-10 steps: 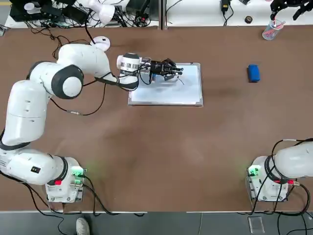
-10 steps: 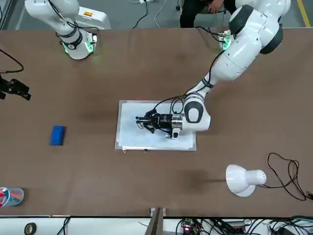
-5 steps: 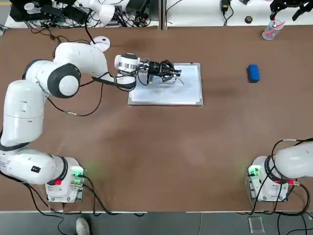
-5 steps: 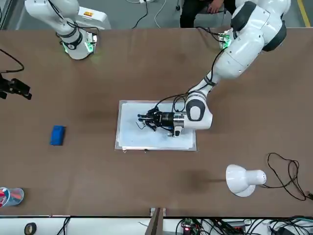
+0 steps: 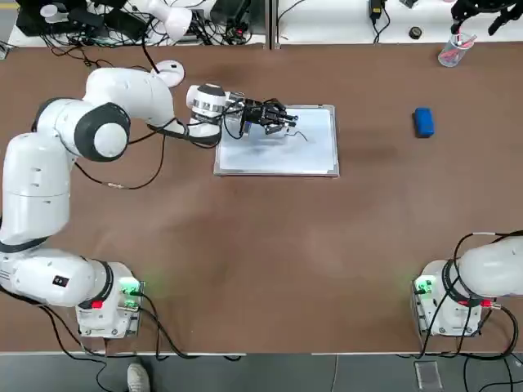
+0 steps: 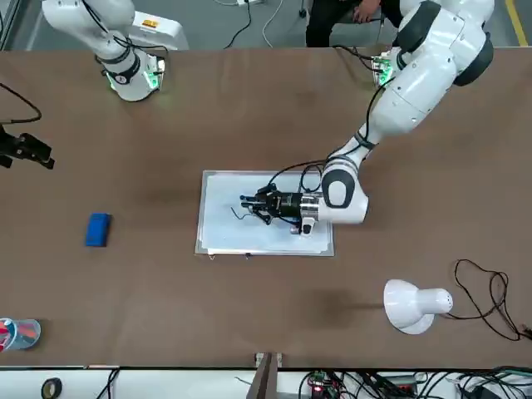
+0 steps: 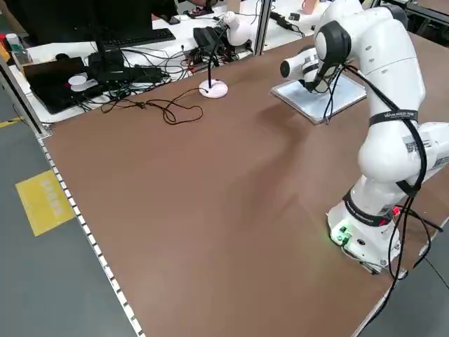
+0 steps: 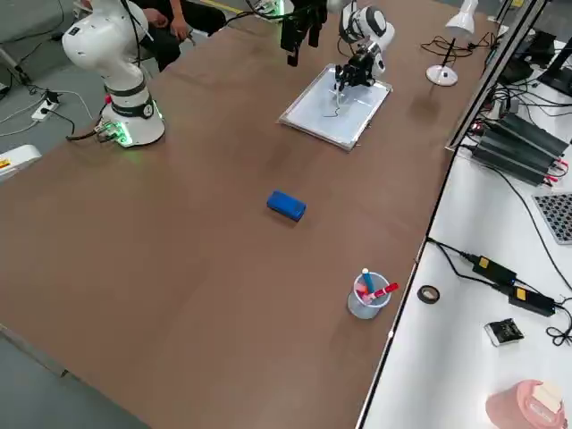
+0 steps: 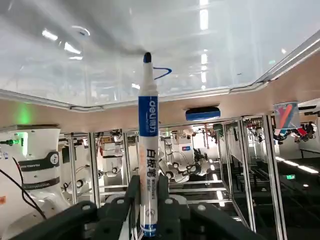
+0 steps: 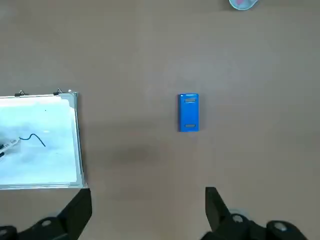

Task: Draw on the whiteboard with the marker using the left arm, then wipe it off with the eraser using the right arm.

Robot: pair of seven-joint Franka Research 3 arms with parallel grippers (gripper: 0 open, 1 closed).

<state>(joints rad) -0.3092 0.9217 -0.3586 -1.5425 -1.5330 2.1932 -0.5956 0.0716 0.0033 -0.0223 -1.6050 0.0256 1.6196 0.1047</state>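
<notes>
We saw the broad brown surface [image 5: 270,245] carrying everything, with wide bare room across its middle and near side. The left arm [image 5: 90,131] reached over it from its green-lit base toward the far side, its forearm lying nearly level. The right arm [image 6: 108,33] reached out away from its own base, its gripper [image 10: 145,210] hanging high with fingers spread apart and grasping nothing.

The whiteboard [image 5: 315,151] lay flat toward the far edge of the surface, its long axis running left to right in the top view, with open surface on every side. The left gripper [image 5: 274,116] hovered low over the board's left half, fingers clenched on the marker [image 9: 148,145]. In the wrist view the marker ran straight out from between the fingers, its long axis in line with the gripper, its dark tip meeting the board just beside a short dark curl of ink [image 5: 301,135].

The eraser [image 5: 423,122] lay well apart to the board's right, its long axis pointing toward the far edge, untouched. A clear cup [image 8: 365,299] of pens stood near the far right corner.
</notes>
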